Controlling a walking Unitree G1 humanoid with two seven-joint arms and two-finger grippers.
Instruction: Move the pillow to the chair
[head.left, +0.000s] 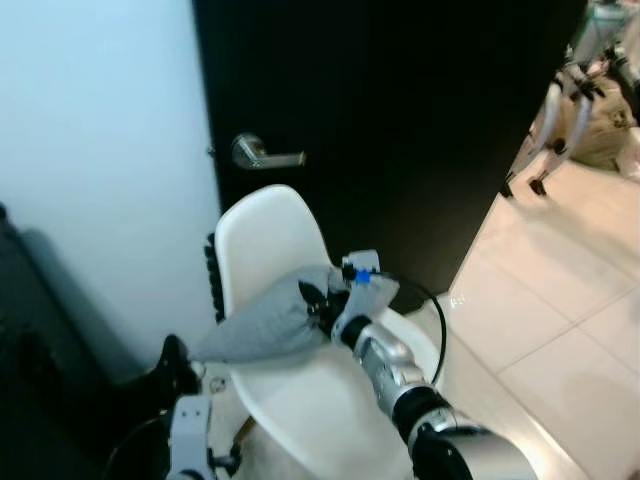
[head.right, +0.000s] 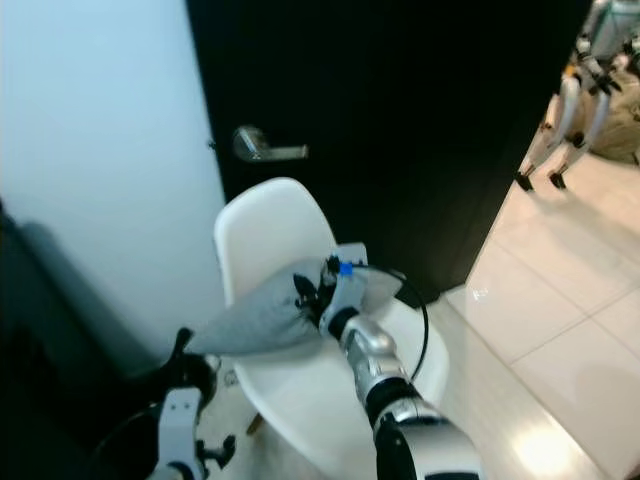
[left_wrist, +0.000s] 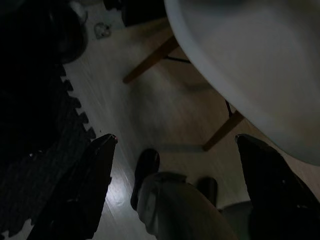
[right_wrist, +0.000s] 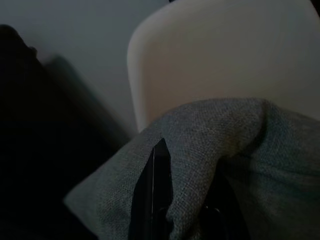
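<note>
A grey fabric pillow (head.left: 265, 325) hangs over the seat of a white shell chair (head.left: 262, 235), its left corner sticking out past the chair's edge. My right gripper (head.left: 318, 303) is shut on the pillow's bunched cloth, just above the seat. In the right wrist view the black fingers (right_wrist: 156, 192) pinch the grey weave of the pillow (right_wrist: 235, 145), with the chair's back (right_wrist: 225, 55) behind. My left gripper (left_wrist: 172, 165) hangs low at the chair's left, open and holding nothing, over the pale floor.
A black door (head.left: 400, 110) with a silver lever handle (head.left: 262, 154) stands right behind the chair, a white wall (head.left: 100, 150) to its left. Dark foam mats (left_wrist: 30, 165) cover the floor at left. Glossy tiles (head.left: 560, 290) spread to the right. Another robot's legs (head.left: 560, 120) stand at far right.
</note>
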